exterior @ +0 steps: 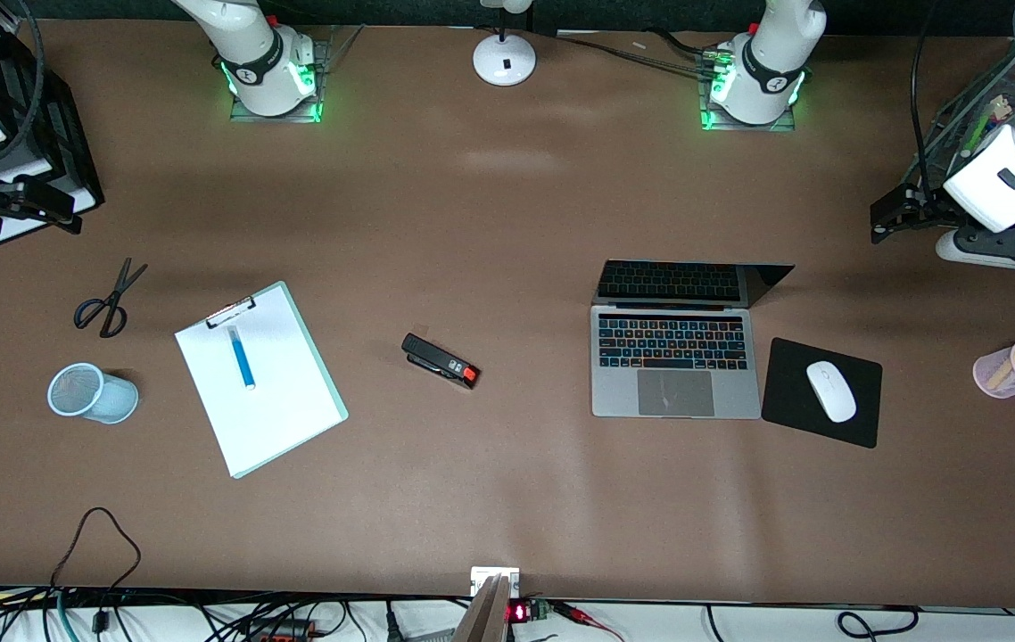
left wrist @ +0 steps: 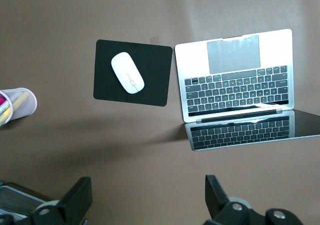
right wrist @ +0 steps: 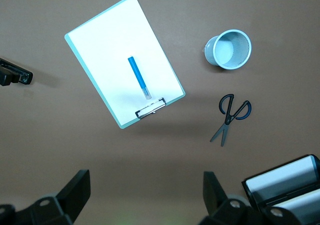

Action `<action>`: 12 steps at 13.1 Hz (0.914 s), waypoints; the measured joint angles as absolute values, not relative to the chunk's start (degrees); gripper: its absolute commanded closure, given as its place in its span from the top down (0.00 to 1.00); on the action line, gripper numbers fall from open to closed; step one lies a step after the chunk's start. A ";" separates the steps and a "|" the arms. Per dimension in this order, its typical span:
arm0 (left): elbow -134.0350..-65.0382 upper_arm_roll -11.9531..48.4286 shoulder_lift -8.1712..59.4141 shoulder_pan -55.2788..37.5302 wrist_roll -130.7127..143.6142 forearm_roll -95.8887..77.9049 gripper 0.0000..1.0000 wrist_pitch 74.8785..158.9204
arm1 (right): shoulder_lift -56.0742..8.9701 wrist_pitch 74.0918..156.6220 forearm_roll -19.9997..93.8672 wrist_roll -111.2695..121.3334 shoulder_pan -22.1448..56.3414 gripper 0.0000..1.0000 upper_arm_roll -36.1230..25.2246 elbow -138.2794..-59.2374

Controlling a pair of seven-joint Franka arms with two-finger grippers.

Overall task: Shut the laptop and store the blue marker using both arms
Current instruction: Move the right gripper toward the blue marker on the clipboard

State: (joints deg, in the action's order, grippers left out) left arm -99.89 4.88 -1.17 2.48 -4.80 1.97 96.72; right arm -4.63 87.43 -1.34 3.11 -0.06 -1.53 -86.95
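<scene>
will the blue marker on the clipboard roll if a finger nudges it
Probably: the short, slim, bright-blue marker looks round and lies loose on the smooth white sheet of the pale-green clipboard. It likely weighs little, so a sideways touch could send it off.

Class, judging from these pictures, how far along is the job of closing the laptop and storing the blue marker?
Nothing looks done. The laptop stands open. The blue marker lies on the clipboard, beside the blue mesh cup. Nothing is in hand: the left pincer and right pincer hang open over bare table. Both steps remain.
</scene>
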 measured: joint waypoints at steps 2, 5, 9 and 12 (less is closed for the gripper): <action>-99.89 4.91 -1.16 2.48 -4.80 1.97 1.00 96.72 | -4.65 87.57 -1.34 3.11 -0.11 1.00 -1.54 -86.95; -99.89 4.94 -1.17 2.48 -4.80 1.97 1.00 96.72 | -4.89 88.10 -1.11 3.11 -0.13 1.00 -1.54 -86.97; -99.88 4.98 -1.16 2.45 -4.81 1.97 1.00 96.72 | -8.04 92.31 1.49 3.11 -0.59 1.00 -1.56 -87.20; -98.74 5.01 -0.33 2.43 -4.80 1.71 1.00 95.35 | -11.47 94.65 1.88 3.22 -0.60 1.00 -1.54 -87.22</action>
